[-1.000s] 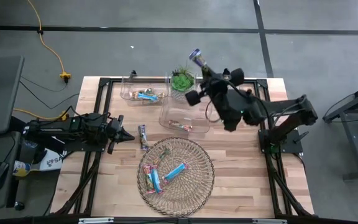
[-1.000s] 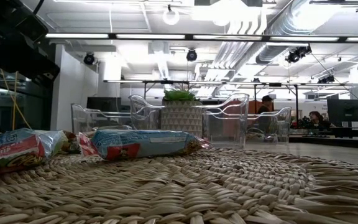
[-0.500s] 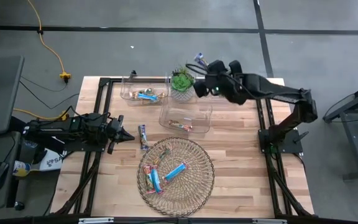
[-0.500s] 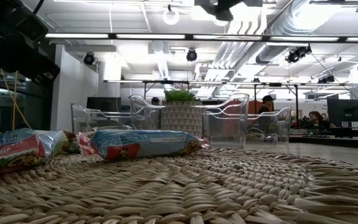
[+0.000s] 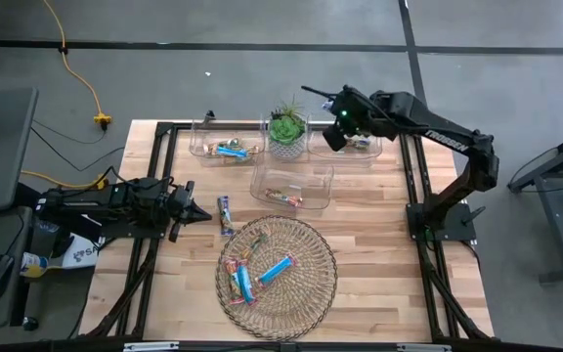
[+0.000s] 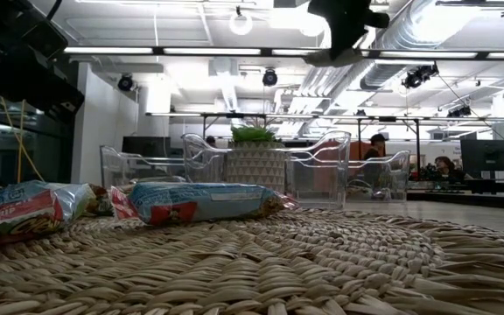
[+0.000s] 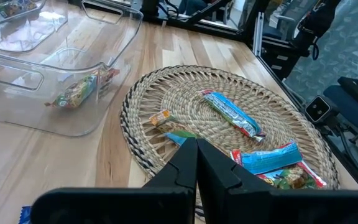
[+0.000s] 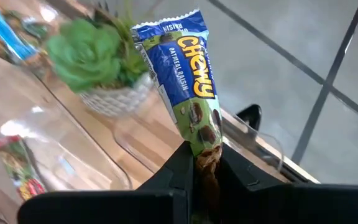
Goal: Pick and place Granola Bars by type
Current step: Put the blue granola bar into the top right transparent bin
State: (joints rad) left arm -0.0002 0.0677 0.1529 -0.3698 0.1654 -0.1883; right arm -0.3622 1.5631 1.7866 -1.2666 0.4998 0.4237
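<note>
My right gripper (image 5: pixel 330 135) is over the far right clear bin (image 5: pixel 360 149), beside the plant, shut on a blue-and-green granola bar (image 8: pixel 185 74). In the low view it shows at the top edge (image 6: pixel 344 26). My left gripper (image 5: pixel 199 211) waits shut at the table's left side, near a bar lying flat on the wood (image 5: pixel 225 214). Several blue and orange-red bars (image 5: pixel 262 269) lie in the wicker tray (image 5: pixel 316 284); two show close up in the low view (image 6: pixel 204 201). More bars lie in the far left bin (image 5: pixel 228 150) and the middle bin (image 5: pixel 283 198). My right gripper pinches the granola bar between its two fingers by one end of the wrapper (image 8: pixel 205 155). The bar is lifted clear and sticks out forward past the fingertips, its free crimped end (image 8: pixel 166 25) toward the plant and the table's far edge.
A potted green plant (image 5: pixel 286 127) stands between the two far bins, close to my right gripper. The middle bin (image 5: pixel 316 178) sits in front of it, the wicker tray nearer still. Bare wood lies right of the tray (image 5: pixel 379 254).
My right arm has carried the bar from high above the plant and middle bin toward the table's right and down, stretching out over the far right bin. The bar has stayed in its shut fingers.
</note>
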